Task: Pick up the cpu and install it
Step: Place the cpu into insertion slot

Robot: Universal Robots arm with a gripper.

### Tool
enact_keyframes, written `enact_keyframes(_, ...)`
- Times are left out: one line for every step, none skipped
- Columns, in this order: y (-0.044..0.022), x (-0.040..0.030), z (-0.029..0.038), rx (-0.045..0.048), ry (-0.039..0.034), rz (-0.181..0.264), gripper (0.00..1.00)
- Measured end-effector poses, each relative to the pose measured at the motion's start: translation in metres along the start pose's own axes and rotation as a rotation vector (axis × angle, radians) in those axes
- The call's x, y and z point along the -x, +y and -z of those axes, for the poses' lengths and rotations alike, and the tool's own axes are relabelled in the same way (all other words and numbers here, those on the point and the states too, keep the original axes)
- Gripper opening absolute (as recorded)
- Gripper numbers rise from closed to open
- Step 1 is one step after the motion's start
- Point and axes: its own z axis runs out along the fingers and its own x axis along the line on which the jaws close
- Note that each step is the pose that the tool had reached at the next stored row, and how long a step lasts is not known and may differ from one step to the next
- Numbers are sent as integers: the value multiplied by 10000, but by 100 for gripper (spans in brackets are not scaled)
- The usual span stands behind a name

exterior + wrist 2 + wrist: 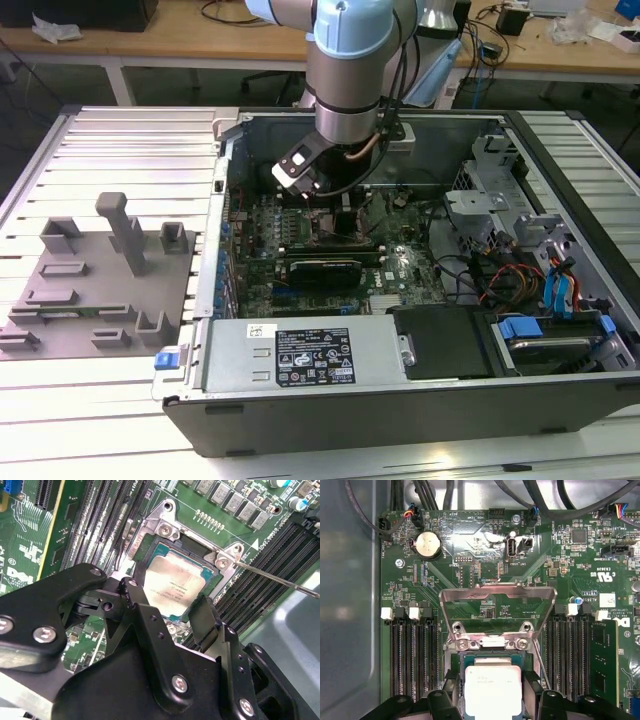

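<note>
1. A ribbed silver aluminium table (120, 420) carries everything in the exterior view.
2. A dark grey metal computer case (400, 400) lies open on its side at the middle of the table.
3. A silver-grey cylindrical robot arm (348, 80) reaches down into the far half of the case.
4. A grey plastic fixture tray (70, 300) with upright posts sits on the table at the exterior view's left, just beside the case.
5. A green motherboard (485, 570) covers the case floor under the arm.
6. The black two-fingered gripper (167, 597) hangs low over the board. Its fingers (145, 625) are clamped against two opposite edges of the chip.
7. A square silver metal socket frame (165, 527) has its hinged load plate (497, 592) tilted up, and a thin steel lever (275, 577) stands out beside it.
8. The cpu (175, 582), a flat square chip with a silvery-white top and teal-green rim, sits between the fingers inside the socket frame's opening in both wrist views. Whether it is fully seated cannot be told.
9. A round silver coin battery (428, 545) sits on the board, well apart from the socket.
</note>
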Motion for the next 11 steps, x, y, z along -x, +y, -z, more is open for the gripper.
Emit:
enact_keyframes(0, 0, 0, 0, 0, -4, 62)
enact_keyframes(0, 0, 0, 0, 0, -7, 62)
enact_keyframes(0, 0, 0, 0, -1, -8, 62)
enact_keyframes(0, 0, 0, 0, -1, -9, 62)
enact_keyframes(0, 0, 0, 0, -1, -12, 62)
enact_keyframes(0, 0, 0, 0, -1, -14, 62)
enact_keyframes(0, 1, 1, 1, -6, -17, 62)
enact_keyframes(-1, 1, 1, -1, -4, -19, 60)
enact_keyframes(-1, 0, 1, -1, -3, -22, 55)
enact_keyframes(0, 0, 1, -1, -2, -23, 55)
enact_keyframes(0, 0, 0, 0, -2, -24, 55)
